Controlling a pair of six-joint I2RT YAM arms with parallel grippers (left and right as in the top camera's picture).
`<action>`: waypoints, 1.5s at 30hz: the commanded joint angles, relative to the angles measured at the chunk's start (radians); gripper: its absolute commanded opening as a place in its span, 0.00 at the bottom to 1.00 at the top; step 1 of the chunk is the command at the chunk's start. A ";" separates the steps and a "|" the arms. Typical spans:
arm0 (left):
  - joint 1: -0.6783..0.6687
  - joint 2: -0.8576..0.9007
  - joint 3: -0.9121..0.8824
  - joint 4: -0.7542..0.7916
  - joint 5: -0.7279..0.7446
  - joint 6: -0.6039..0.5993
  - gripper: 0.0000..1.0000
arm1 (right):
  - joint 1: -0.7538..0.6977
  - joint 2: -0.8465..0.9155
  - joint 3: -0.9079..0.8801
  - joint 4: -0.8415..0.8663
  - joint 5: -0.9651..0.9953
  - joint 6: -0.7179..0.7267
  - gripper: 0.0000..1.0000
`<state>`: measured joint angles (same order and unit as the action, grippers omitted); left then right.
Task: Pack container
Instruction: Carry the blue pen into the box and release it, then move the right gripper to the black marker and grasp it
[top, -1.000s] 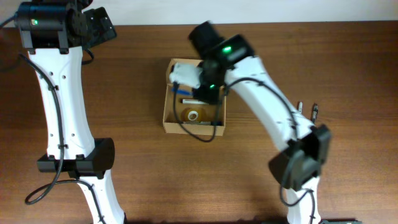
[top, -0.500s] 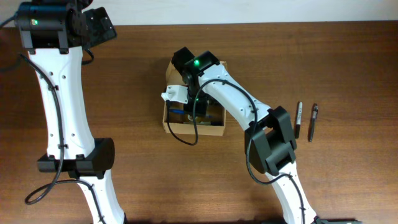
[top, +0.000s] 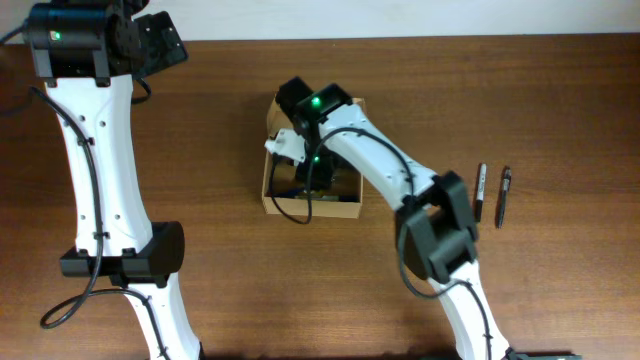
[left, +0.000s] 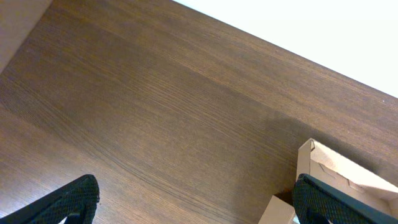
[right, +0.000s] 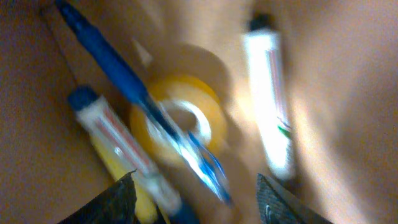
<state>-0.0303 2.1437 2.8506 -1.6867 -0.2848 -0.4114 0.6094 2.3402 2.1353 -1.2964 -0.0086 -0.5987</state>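
The tan cardboard container (top: 312, 208) stands open at mid-table, and its corner (left: 326, 164) shows in the left wrist view. My right arm reaches down into it. In the right wrist view my right gripper (right: 194, 182) is open over the box floor. A blurred blue pen (right: 140, 102) lies loose between the spread fingers, across a yellow tape roll (right: 205, 106). Beside them lie a white marker (right: 268, 106) and a blue-capped marker (right: 106, 140). My left gripper (left: 196, 194) is open over bare table at the far left (top: 165, 45).
Two dark pens (top: 481, 192) (top: 504, 195) lie side by side on the wooden table to the right of the container. The right arm's elbow (top: 437, 235) hangs over the table between box and pens.
My right arm folded in and sank its wrist into the container. Its jaws went from shut to open, and the blue pen now lies loose in the box. The left arm has not moved.
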 joint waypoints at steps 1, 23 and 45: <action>0.005 0.005 -0.004 0.000 0.001 0.006 1.00 | -0.010 -0.272 0.010 0.003 0.142 0.101 0.66; 0.005 0.005 -0.004 0.000 0.001 0.006 1.00 | -0.926 -0.430 -0.108 -0.165 -0.098 0.586 0.59; 0.005 0.005 -0.004 0.000 0.001 0.006 1.00 | -0.819 -0.239 -0.697 0.278 -0.117 0.492 0.60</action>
<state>-0.0303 2.1437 2.8506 -1.6867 -0.2848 -0.4114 -0.2295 2.0987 1.4879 -1.0561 -0.0959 -0.0410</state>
